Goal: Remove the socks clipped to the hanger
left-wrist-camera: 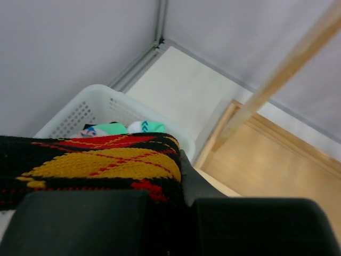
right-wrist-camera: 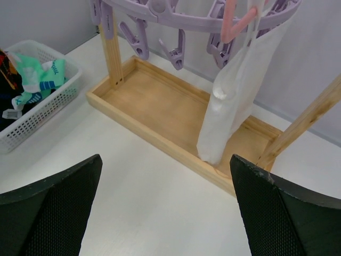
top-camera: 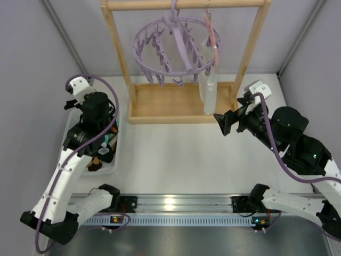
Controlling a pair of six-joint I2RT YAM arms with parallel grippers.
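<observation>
Left claw [left-wrist-camera: 186, 213] looks clamped on black-red-yellow argyle knit sock [left-wrist-camera: 106, 160], just above white perforated plastic basket [left-wrist-camera: 80, 109]. Teal-white socks [left-wrist-camera: 146, 127] lie inside basket. Right claw [right-wrist-camera: 165, 181] wide open, empty, over desk [right-wrist-camera: 133, 154], well right of basket. Round lavender plastic clip hanger [top-camera: 173, 48] beyond basket, to its right; visible clips bare. Sock soft, light, limp; pinch bunched knit near cuff.

pale grey walls [top-camera: 32, 53] enclose a white table [top-camera: 170, 160] bearing a wooden rack frame [top-camera: 181, 104], evenly lit.
</observation>
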